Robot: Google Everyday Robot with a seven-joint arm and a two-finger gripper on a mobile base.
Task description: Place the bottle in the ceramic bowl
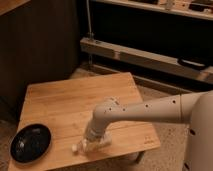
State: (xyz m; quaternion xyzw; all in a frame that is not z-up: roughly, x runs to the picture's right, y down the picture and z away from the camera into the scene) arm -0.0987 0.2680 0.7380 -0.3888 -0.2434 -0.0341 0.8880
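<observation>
While the ceramic bowl (31, 143) rests at the front-left corner of the table (75, 97), the bottle (79, 147) lies by the front edge, under the gripper (96, 141).
Bowl black, glossy. Bottle well apart from it, near mid front edge, white cap end poking left. Gripper low over bottle's middle, covering it; cannot tell whether clamped or apart. White arm (150, 109) reaches in from right.

My gripper (94, 143), low near the desk's (65, 105) front edge, covers most of the bottle (76, 147); both ends show.
</observation>
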